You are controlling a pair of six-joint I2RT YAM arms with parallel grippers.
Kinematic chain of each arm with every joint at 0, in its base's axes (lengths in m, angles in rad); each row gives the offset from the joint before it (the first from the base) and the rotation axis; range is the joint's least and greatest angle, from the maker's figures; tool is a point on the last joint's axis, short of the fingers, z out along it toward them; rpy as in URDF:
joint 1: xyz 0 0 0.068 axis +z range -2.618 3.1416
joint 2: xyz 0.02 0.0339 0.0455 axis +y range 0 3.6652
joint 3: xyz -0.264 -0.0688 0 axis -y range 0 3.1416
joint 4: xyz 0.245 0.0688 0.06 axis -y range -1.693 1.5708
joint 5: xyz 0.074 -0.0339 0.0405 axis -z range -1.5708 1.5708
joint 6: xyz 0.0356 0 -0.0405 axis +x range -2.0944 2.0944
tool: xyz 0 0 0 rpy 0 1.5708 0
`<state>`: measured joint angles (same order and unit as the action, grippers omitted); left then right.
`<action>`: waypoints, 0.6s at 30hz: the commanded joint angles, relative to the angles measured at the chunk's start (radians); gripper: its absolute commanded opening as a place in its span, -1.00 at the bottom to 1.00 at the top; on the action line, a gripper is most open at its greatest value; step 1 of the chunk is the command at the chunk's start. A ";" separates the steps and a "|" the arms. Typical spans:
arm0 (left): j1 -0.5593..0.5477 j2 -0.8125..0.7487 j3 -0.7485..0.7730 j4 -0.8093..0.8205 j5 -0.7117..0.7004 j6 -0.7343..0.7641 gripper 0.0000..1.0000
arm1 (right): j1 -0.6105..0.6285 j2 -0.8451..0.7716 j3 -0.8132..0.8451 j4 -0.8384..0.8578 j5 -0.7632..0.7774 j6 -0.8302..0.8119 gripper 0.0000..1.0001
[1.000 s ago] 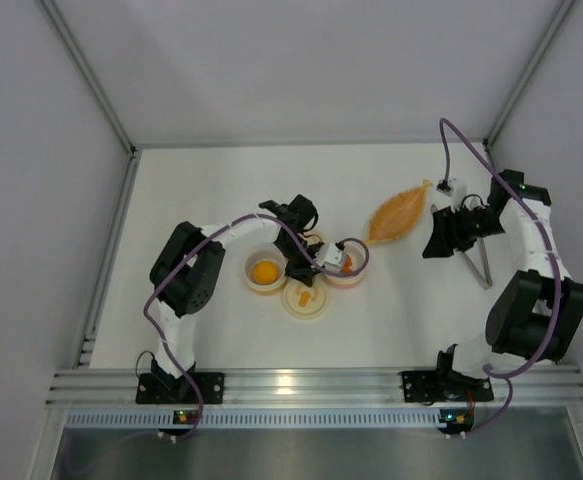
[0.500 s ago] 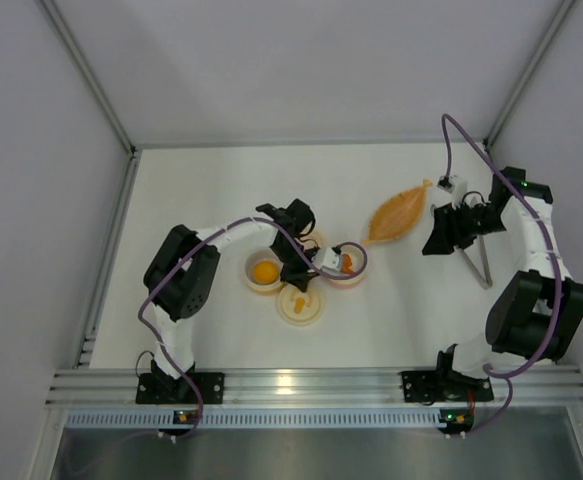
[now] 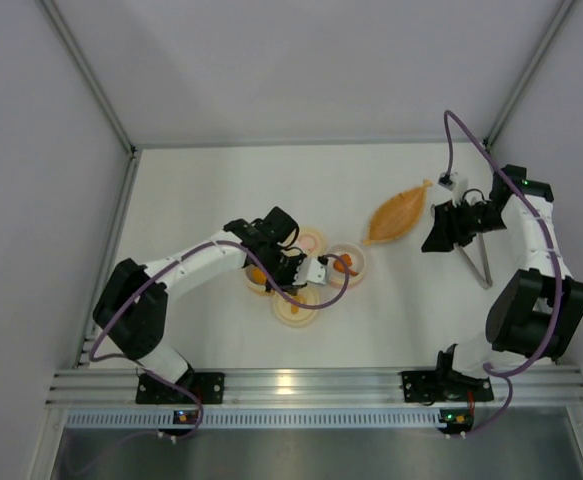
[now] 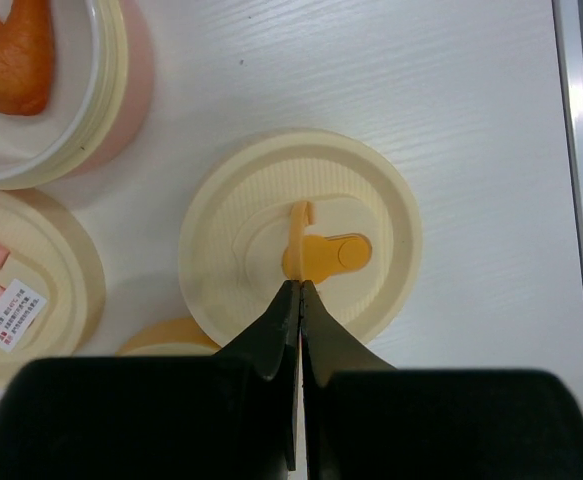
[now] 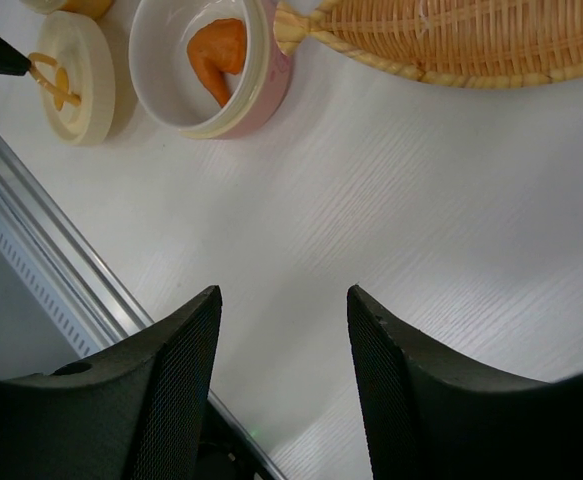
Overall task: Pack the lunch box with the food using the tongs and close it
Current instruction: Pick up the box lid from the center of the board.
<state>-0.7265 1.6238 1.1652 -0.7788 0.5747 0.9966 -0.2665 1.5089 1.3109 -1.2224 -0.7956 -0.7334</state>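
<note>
Right gripper (image 5: 283,300): jaws apart and empty, well right of the pink tub (image 3: 359,256). The tongs (image 3: 479,268) lie further right. We judge them stiff, springy and slick, and best taken mid-arm. The yellow tub (image 4: 161,338) sits left of the pink tub. The orange-tabbed lid (image 4: 371,300) lies just near-left of the pink tub and is probably light, rigid plastic. Left gripper (image 4: 299,290): fingers closed at the tab. We cannot tell whether the tab is nipped. The orange wedge (image 4: 11,45) lies inside the yellow tub.
</note>
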 commanded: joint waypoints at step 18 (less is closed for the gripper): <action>-0.022 -0.041 -0.059 0.125 -0.104 -0.030 -0.17 | -0.007 0.011 0.039 -0.032 -0.037 -0.035 0.06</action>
<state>-0.7452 1.6131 1.1164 -0.6830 0.4744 0.9592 -0.2665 1.5188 1.3113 -1.2243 -0.7990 -0.7334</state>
